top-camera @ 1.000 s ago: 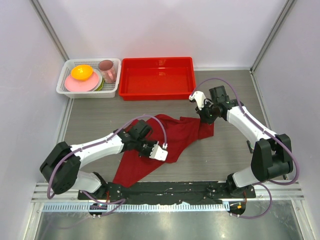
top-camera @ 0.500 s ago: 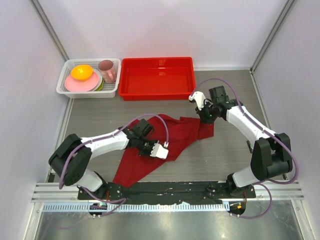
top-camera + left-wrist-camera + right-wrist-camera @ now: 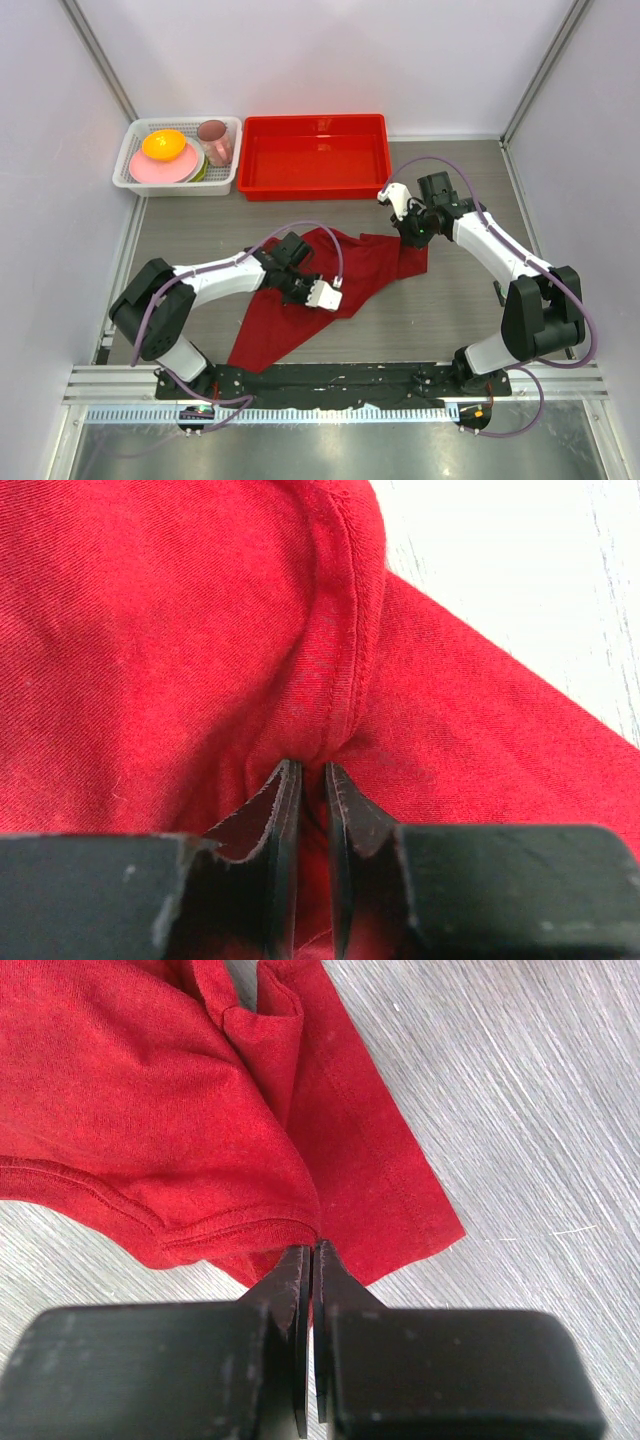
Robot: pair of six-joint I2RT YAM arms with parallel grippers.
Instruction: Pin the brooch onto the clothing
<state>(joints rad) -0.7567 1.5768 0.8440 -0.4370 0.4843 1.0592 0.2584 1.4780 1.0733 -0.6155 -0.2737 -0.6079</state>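
While the left tool (image 3: 312, 770) pinches a seamed fold of the clothing (image 3: 372, 262) on the tabletop (image 3: 200, 225), jaws nearly closed, and the right tool (image 3: 312, 1252), fully shut, nips its hem, flattening seems the step in hand; next, find the unseen brooch.

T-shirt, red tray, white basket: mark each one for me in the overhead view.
T-shirt (image 3: 370, 262), top external view, flat cloth between the two arms.
red tray (image 3: 315, 158), top external view, its bare floor.
white basket (image 3: 175, 188), top external view, its near wall.
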